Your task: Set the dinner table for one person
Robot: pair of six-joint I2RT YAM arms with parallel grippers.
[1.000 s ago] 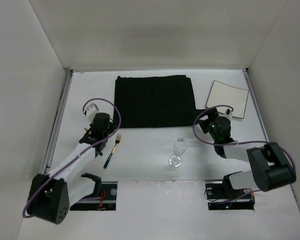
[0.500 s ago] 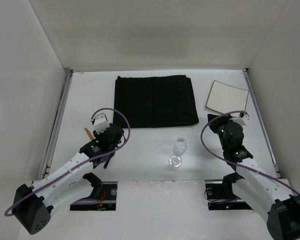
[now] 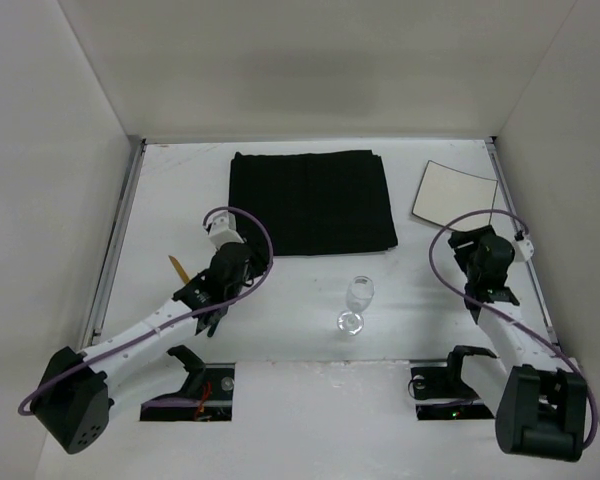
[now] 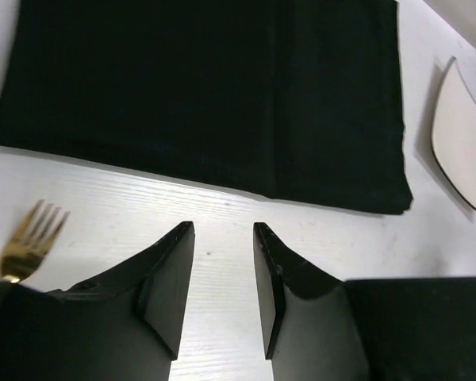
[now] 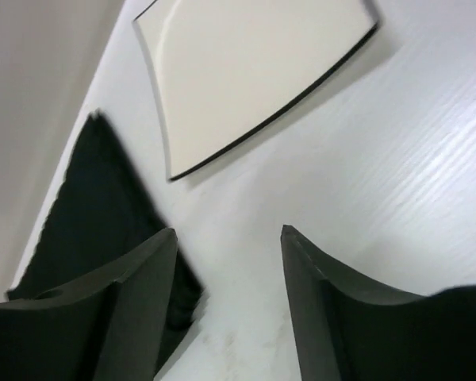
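The dinner table [image 3: 180,190], a large flat matte white tabletop with thin metal rails along its sides, fills the floor of the scene between upright white walls. A black rectangular cloth mat [image 3: 312,202] lies at its far middle. To the right of the mat, apart from it, lies a white square plate with a thin dark rim [image 3: 454,192]; both wrist views cut it off at the edge. Near of the mat's right corner a clear wine glass [image 3: 356,303] appears to stand upright, faint against the white.

The left gripper [image 4: 224,230] hovers just near of the mat, its fingers a narrow gap apart with only bare table between them. A gold fork [image 4: 30,238] shows its tines at the left; its handle is hidden behind the gripper.

The right gripper [image 5: 228,232] sits near of the plate, fingers spread wide and holding nothing, one finger covering part of the mat's corner.
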